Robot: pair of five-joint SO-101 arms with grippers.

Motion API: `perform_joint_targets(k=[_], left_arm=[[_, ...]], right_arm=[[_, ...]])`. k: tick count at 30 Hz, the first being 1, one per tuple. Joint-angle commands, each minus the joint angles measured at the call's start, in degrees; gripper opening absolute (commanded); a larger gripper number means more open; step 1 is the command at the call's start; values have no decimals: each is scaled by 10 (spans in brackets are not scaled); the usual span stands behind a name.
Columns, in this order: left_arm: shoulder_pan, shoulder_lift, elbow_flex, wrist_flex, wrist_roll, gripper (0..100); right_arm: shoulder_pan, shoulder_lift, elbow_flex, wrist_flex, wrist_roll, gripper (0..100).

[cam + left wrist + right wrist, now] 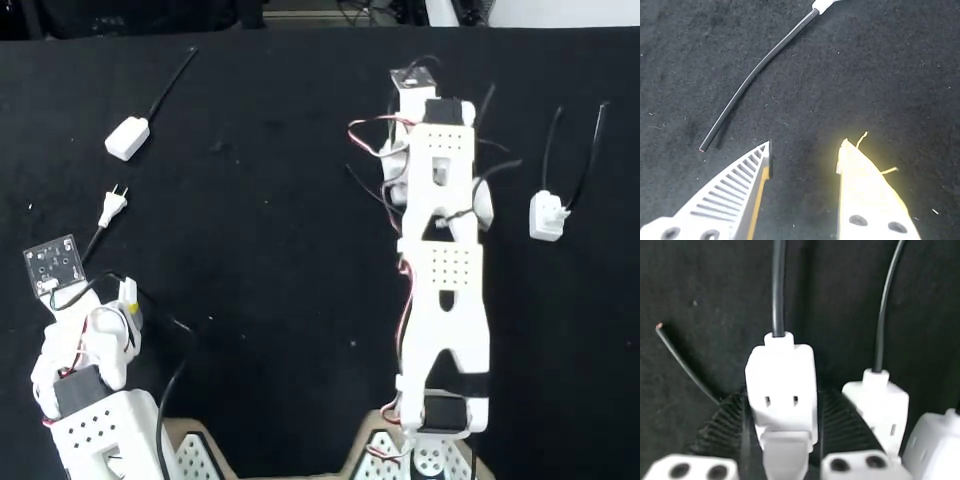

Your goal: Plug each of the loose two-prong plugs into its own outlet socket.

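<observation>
— What's it doing now?
— The right pincer (782, 407) is gripping a socket (782, 375); the left pincer (805, 145) is hanging open over the tabletop (260, 250), near the plug (113, 205). I'm guessing it's needing that plug grabbed next.

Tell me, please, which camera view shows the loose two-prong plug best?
The high view: the plug lies whole, with both prongs, white body and cable. The left wrist view catches its black cable and a sliver of white body at the edge.
</observation>
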Motion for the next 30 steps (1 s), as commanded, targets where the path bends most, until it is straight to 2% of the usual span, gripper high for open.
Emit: perform_joint_targets(k=[1,5,10,16,19,24,30], left_arm=[[-2,-5,-36,1,8,223],[-2,-5,-36,1,8,223],[-2,-5,-36,1,8,223],[-2,-5,-36,1,8,223],[-2,-5,-36,1,8,223],[-1,-5,-36,1,8,223],[-1,-5,-36,1,8,223]], right_arm=[[2,-97,65,17,-4,168],[-13,-149,68,15,-3,241],[-36,-188,41,10,-4,240],[-41,-241,-67,18,-8,240],[-58,-298,-57,18,-9,240],[-105,-475,114,18,-40,240],[-217,-684,445,-14,-45,240]])
